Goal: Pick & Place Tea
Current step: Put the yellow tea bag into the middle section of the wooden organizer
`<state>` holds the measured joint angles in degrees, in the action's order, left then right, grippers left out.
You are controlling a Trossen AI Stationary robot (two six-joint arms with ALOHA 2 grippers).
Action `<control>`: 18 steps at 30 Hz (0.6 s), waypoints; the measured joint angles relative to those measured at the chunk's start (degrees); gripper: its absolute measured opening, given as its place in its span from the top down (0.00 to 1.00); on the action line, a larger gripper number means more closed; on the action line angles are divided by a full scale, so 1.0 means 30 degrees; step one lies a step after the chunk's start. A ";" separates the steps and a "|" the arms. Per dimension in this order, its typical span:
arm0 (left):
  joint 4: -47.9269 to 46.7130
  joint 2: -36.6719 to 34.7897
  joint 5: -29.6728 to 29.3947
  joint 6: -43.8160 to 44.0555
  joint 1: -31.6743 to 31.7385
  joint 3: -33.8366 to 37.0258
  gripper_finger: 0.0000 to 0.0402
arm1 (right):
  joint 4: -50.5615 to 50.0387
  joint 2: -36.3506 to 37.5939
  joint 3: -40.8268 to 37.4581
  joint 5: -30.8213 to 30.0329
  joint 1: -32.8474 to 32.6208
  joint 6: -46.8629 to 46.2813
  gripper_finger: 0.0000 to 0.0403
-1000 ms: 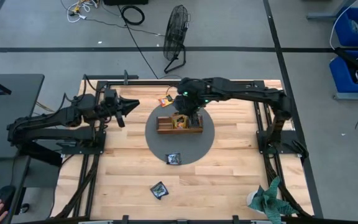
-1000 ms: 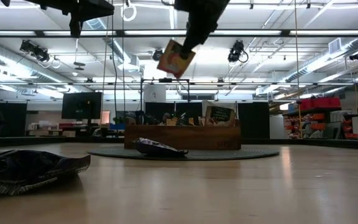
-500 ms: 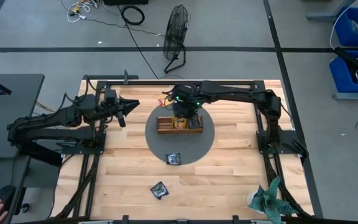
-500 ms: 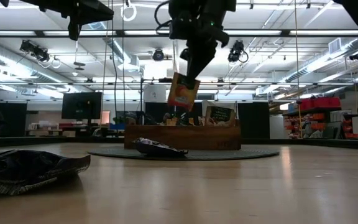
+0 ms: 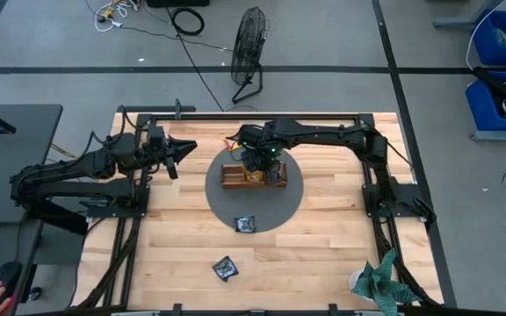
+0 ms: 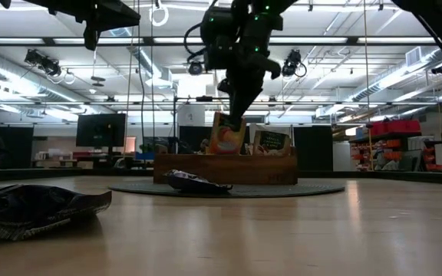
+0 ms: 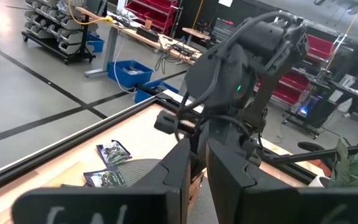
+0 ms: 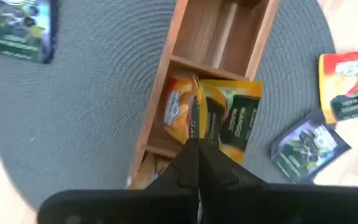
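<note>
A long brown wooden tray (image 5: 253, 176) stands on a round grey mat (image 5: 275, 200). My right gripper (image 6: 233, 112) is over it, shut on an orange tea sachet (image 6: 227, 135). The sachet's lower edge dips behind the tray's wall. A yellow-green sachet (image 8: 232, 121) stands in the same compartment. A dark sachet (image 5: 245, 224) lies on the mat's near edge. Another (image 5: 225, 268) lies on the bare table. More sachets (image 5: 233, 140) lie by the mat's far edge. My left gripper (image 5: 183, 147) waits level at the far left, open by a narrow gap and holding nothing. My right gripper pinches the orange sachet's top edge (image 6: 229, 117) between its two fingers. The fingers come steeply from above, pointing down. The sachet hangs upright below them, with its lower part inside the tray's compartment (image 8: 179, 118). I cannot tell whether it touches the tray's floor.
A blue sachet (image 8: 20, 28), a red-yellow one (image 8: 347, 84) and a dark blue one (image 8: 309, 146) lie around the tray. A green plant (image 5: 380, 281) stands at the table's near right corner. Black frame rails (image 5: 130, 211) line the table's sides.
My right gripper has come down over the tray, still shut on the orange sachet, and has rolled somewhat. The sachet hung tilted, high above the tray. It now stands upright with its lower edge behind the tray's wall.
</note>
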<state>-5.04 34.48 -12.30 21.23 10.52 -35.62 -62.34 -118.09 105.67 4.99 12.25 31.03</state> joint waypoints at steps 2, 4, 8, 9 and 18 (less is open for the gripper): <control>-0.0015 0.0000 -0.0070 0.0000 0.0000 0.0000 0.86 | -0.0147 -0.0260 -0.0028 -0.0014 0.0007 -0.0014 1.00; -0.0023 0.0000 -0.0194 0.0000 0.0001 0.0000 0.86 | -0.0010 -0.0501 -0.0029 0.0000 0.0020 -0.0123 1.00; -0.0153 0.0007 -0.0288 0.0073 0.0007 0.0000 0.86 | 0.0354 -0.0815 -0.0060 0.0198 0.0054 -0.0174 1.00; -0.0196 0.0007 -0.0281 0.0059 0.0007 0.0000 0.86 | 0.0238 -0.0886 -0.0093 0.0193 0.0092 -0.0185 1.00; -0.0364 0.0000 -0.0507 0.0066 0.0000 0.0000 0.86 | 0.0500 -0.1485 -0.0146 0.0075 0.0284 -0.1250 1.00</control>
<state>-6.13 34.48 -13.82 21.43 10.52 -35.62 -60.84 -122.54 105.23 5.22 13.10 27.28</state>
